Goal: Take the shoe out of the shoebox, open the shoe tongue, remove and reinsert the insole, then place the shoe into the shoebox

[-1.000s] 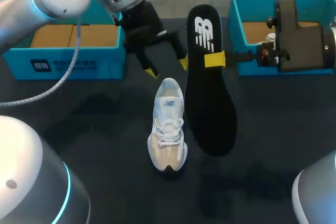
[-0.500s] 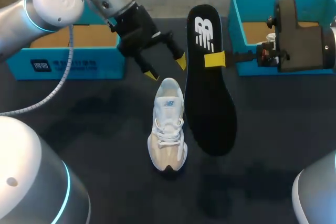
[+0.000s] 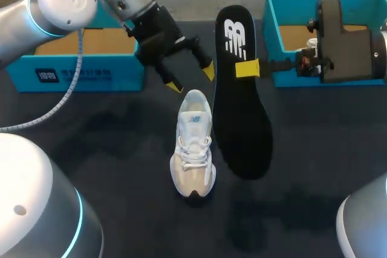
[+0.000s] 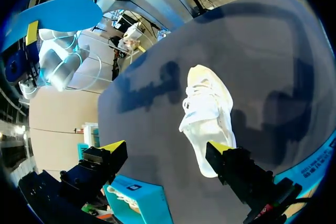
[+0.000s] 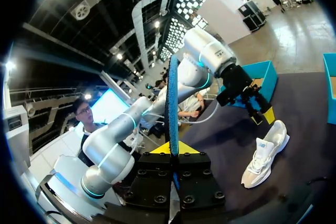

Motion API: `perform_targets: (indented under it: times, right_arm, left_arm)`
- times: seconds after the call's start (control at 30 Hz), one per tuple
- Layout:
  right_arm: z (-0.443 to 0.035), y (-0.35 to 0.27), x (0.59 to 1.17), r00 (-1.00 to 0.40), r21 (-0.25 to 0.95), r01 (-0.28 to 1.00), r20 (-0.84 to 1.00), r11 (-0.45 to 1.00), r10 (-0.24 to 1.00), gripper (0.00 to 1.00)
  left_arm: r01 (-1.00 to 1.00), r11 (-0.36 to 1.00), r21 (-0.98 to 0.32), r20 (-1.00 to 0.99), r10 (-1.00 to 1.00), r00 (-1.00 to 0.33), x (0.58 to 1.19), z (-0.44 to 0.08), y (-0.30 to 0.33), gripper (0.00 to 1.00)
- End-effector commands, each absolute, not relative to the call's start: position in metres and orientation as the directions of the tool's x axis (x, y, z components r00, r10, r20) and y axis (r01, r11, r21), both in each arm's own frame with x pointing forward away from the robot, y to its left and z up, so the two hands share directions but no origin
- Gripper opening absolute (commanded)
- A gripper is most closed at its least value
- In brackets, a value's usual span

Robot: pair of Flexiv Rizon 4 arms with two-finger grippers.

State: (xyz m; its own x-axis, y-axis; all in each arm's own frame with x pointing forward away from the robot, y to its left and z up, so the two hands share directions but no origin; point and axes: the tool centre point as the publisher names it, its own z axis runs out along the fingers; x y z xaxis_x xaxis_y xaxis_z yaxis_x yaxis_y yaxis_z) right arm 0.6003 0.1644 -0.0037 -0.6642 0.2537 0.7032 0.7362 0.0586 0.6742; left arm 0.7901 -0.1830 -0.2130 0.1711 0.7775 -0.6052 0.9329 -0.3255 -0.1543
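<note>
- Left jaws stand wide open with nothing in them, hovering just beyond the heel of the shoe [image 3: 194,143], tips angled down toward it.
- Right jaws are closed on the insole [image 3: 242,119], pinching it flat-on near its logo end. It hangs in the air just right of the shoe, off the table [image 3: 109,167].
- The shoe stands upright on its sole, toe toward me, out in the open. One shoebox [image 3: 78,67] sits beyond and left of it, the other [image 3: 275,34] beyond and right.
- My read on the insole: it is thin, light foam that will buckle if I shove it. I would lead with the free toe end and slide it in along the shoe's floor.
- My read on the shoe: it is light with a soft upper, so it is likely to skid or tip under any push. I would brace it with the left jaws on the stiffer heel collar. The tongue needs to stay pulled clear of the opening.
</note>
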Motion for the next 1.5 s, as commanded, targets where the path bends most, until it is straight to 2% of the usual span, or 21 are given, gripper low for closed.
perform_targets:
  times: [0.03,0.3,0.4,0.6,0.9,1.2,1.27,1.33,1.5]
  right_arm:
    - [-0.001,0.17,0.592,-0.662,0.676,0.735,0.701,0.047,0.266,0.0]
    - [-0.001,0.17,0.592,-0.662,0.676,0.735,0.701,0.047,0.266,0.0]
    - [0.0,0.168,0.608,-0.651,0.659,0.75,0.717,0.059,0.249,0.0]
    - [-0.005,0.162,0.637,-0.561,0.561,0.824,0.789,0.077,0.249,0.0]
    - [-0.015,0.155,0.67,-0.384,0.382,0.922,0.891,0.057,0.24,0.0]
    - [-0.038,0.151,0.692,-0.22,0.236,0.971,0.942,-0.035,0.255,0.0]
    - [-0.043,0.149,0.698,-0.167,0.197,0.975,0.957,-0.106,0.238,0.0]
    - [-0.046,0.146,0.703,-0.146,0.19,0.963,0.964,-0.191,0.224,0.0]
    - [-0.046,0.146,0.703,-0.146,0.19,0.963,0.964,-0.191,0.224,0.0]
  left_arm:
    - [0.933,-0.327,-0.153,-0.606,0.777,0.173,0.79,-0.213,-0.183,1.0]
    - [0.958,-0.271,-0.095,-0.73,0.673,0.118,0.792,-0.187,-0.189,1.0]
    - [0.963,-0.259,-0.075,-0.763,0.636,0.111,0.789,-0.179,-0.192,1.0]
    - [0.973,-0.229,-0.024,-0.833,0.543,0.107,0.78,-0.171,-0.191,1.0]
    - [0.982,-0.19,-0.017,-0.905,0.42,0.066,0.765,-0.172,-0.178,1.0]
    - [0.987,-0.158,0.003,-0.947,0.316,0.053,0.752,-0.175,-0.171,1.0]
    - [0.988,-0.153,0.008,-0.956,0.289,0.052,0.75,-0.174,-0.169,1.0]
    - [0.989,-0.151,0.008,-0.96,0.276,0.049,0.748,-0.174,-0.168,1.0]
    - [0.988,-0.154,0.003,-0.974,0.225,0.038,0.747,-0.17,-0.166,1.0]
